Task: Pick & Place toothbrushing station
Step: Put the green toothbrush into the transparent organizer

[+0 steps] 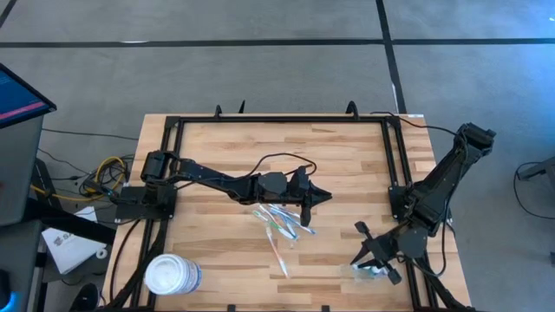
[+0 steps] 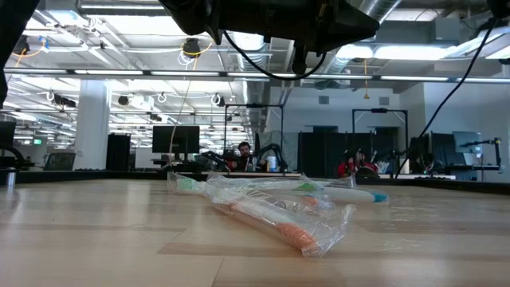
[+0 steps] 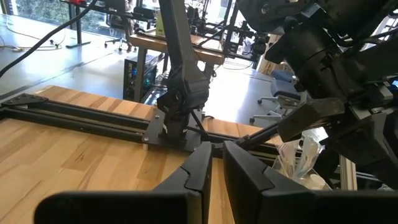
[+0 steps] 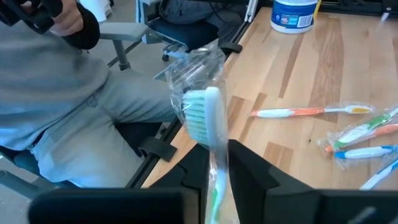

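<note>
The right gripper (image 4: 216, 163), near the surface (image 1: 347, 156) edge at about five o'clock in the high view, is pinching a wrapped toothbrush (image 4: 208, 121) between narrowly parted fingers, and beneath it the toothbrushing station (image 1: 371, 271) is showing only as a faint clear patch, mostly hidden. The left gripper (image 3: 216, 163) is hovering mid-surface, nearly closed and empty, above the loose wrapped toothbrushes (image 1: 279, 224). A white tub (image 1: 171, 275) is sitting at seven o'clock, and a seated person (image 4: 74, 93) is waiting beyond the edge.

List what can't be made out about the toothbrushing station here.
- Toothbrushing station: perhaps the see-through thing in the high view; too small, partly under the right arm.
- Wrapped toothbrush at the right gripper: right wrist view, handle cut off by the bottom edge.
- Low view: right gripper out of frame.
</note>
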You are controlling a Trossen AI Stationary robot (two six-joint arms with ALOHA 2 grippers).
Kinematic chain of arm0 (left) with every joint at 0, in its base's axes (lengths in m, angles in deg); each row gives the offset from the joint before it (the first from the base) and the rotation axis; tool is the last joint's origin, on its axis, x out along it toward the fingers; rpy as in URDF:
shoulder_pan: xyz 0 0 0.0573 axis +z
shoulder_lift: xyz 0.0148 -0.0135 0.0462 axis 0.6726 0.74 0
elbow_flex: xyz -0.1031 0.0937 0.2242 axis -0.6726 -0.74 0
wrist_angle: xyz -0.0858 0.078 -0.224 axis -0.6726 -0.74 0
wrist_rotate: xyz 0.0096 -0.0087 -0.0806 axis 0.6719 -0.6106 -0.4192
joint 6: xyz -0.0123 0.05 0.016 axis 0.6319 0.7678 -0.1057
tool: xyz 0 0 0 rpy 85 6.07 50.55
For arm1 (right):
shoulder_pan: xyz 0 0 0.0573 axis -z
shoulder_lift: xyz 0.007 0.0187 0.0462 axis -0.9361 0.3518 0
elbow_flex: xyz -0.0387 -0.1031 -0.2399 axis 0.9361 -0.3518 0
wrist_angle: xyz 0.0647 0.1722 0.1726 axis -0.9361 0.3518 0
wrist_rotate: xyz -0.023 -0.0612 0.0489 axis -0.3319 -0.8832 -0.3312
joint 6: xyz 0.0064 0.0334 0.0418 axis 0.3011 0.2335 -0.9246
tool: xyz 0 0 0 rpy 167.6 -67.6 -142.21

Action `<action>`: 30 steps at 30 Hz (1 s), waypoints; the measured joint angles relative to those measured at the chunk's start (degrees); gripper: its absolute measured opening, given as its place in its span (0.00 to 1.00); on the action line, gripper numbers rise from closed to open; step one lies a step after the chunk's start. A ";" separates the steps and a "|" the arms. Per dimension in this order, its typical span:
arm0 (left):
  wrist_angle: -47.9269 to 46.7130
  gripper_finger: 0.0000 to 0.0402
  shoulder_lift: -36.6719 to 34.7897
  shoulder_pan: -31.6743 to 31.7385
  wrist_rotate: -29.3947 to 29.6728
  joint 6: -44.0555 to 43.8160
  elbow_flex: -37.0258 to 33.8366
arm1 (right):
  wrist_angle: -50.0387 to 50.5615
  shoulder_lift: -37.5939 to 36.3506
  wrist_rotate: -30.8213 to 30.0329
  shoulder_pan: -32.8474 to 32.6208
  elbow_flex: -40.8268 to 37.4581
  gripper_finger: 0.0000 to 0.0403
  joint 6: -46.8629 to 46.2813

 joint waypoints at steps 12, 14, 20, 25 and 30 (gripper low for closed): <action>-0.16 0.09 0.01 0.00 0.02 0.00 0.00 | 0.86 0.00 0.04 -0.15 -0.02 0.14 -0.04; -0.16 0.09 0.01 0.00 0.02 0.00 0.00 | 0.94 0.00 0.11 -0.15 -0.02 0.14 -0.86; -0.16 0.09 0.01 0.00 0.02 0.00 0.00 | 1.11 -0.04 0.43 -0.20 -0.02 0.14 -1.51; -0.18 0.09 0.01 0.00 0.00 0.00 0.00 | 1.14 -0.11 0.68 -0.15 -0.02 0.15 -1.53; -0.27 0.09 0.01 0.00 0.02 0.00 0.00 | 1.22 -0.11 1.57 -0.15 -0.02 0.22 -1.65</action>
